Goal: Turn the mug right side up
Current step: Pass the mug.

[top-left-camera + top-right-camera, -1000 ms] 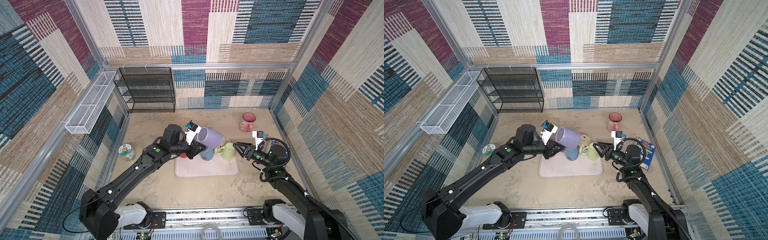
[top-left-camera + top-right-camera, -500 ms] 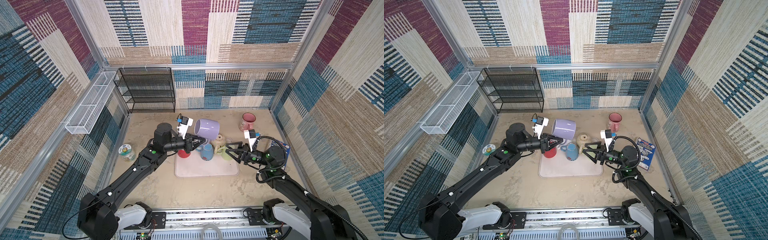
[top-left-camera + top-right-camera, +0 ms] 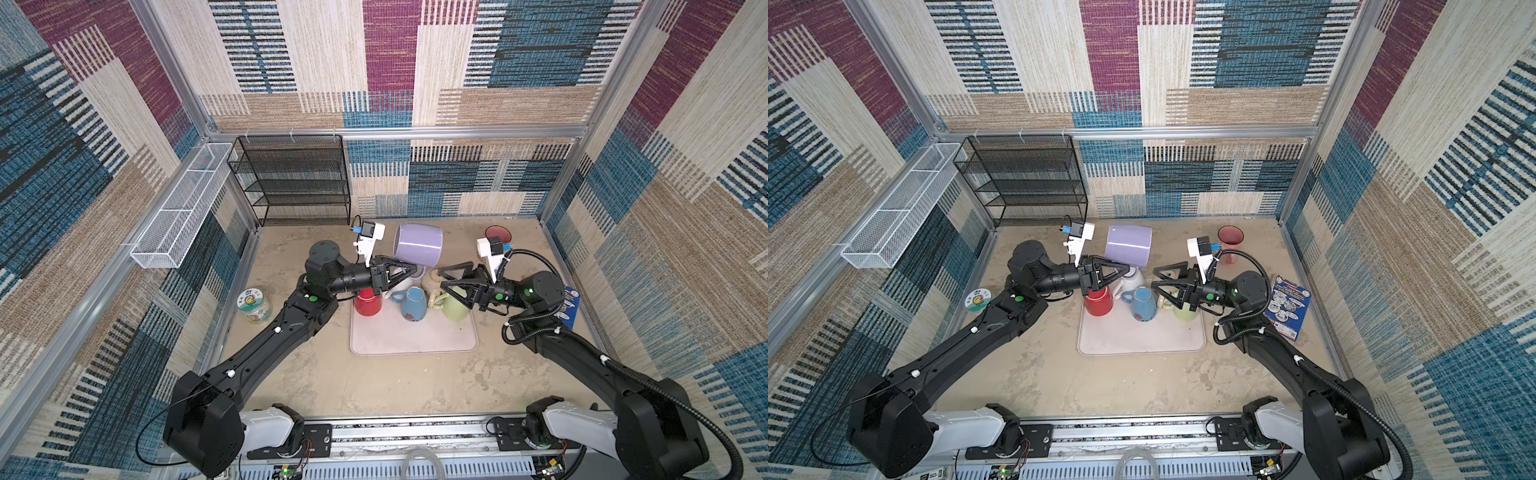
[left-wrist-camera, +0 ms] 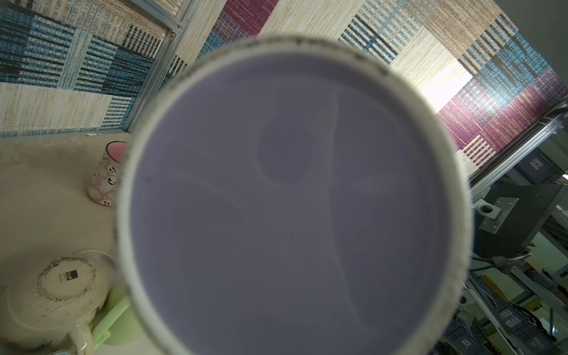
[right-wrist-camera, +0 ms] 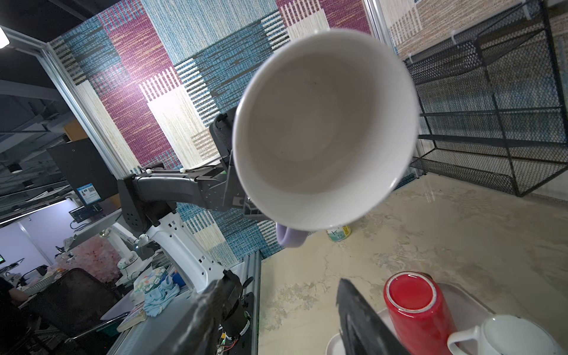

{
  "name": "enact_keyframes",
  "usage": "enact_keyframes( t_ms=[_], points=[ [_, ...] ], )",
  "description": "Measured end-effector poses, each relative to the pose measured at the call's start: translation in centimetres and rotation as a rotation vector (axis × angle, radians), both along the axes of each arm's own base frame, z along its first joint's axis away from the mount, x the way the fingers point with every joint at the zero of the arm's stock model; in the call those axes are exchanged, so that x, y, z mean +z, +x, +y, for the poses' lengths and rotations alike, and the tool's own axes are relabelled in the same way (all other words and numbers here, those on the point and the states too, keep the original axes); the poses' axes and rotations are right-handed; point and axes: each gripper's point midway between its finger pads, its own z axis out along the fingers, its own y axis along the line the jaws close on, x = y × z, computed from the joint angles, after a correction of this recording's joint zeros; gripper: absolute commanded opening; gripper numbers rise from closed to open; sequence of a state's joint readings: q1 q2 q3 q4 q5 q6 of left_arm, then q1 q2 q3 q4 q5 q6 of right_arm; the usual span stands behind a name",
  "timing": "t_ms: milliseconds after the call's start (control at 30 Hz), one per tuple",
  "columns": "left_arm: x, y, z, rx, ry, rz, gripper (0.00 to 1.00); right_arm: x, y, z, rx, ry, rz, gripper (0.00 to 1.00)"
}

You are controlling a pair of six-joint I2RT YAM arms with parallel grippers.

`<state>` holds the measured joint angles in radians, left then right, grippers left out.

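While left gripper (image 3: 410, 272) clamps the purple mug (image 3: 417, 245) sideways above the tray (image 3: 411, 343) back edge, right gripper (image 3: 443, 277) parted over its right edge, narrow gap between.

Bystander items on the sand-coloured tabletop (image 3: 374, 386).
The pale pink rectangular plastic tray (image 3: 411, 338) carries a glossy red ceramic mug (image 3: 368, 302) base-up, a blue ceramic mug (image 3: 414, 305), a cream mug (image 3: 432, 282) and a light green mug (image 3: 455, 309), clustered at its far edge. A pink skull-print mug (image 3: 1230, 239) stands upright near the back wall. Also present: a green-lidded jar (image 3: 254, 305), a blue printed packet (image 3: 1287, 305), a black wire-mesh shelf rack (image 3: 297, 178) and a white wire wall basket (image 3: 178, 208).
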<state>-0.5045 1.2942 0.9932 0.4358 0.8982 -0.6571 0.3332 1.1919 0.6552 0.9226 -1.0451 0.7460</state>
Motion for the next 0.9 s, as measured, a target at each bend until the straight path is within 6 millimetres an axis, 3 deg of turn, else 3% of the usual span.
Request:
enact_keyframes(
  t_ms=[233,433,900],
  points=[
    [0.8,0.0,-0.3,-0.025,-0.018,-0.020,0.00,1.2,1.1,1.3,0.020,0.011,-0.019,0.47],
    [0.9,0.4,-0.4,-0.024,-0.025,-0.026,0.00,2.1,1.7,2.1,0.038,0.018,-0.034,0.43],
    [1.1,0.9,-0.9,-0.045,-0.049,-0.048,0.00,2.2,2.5,2.8,0.050,0.018,-0.023,0.33]
  ],
)
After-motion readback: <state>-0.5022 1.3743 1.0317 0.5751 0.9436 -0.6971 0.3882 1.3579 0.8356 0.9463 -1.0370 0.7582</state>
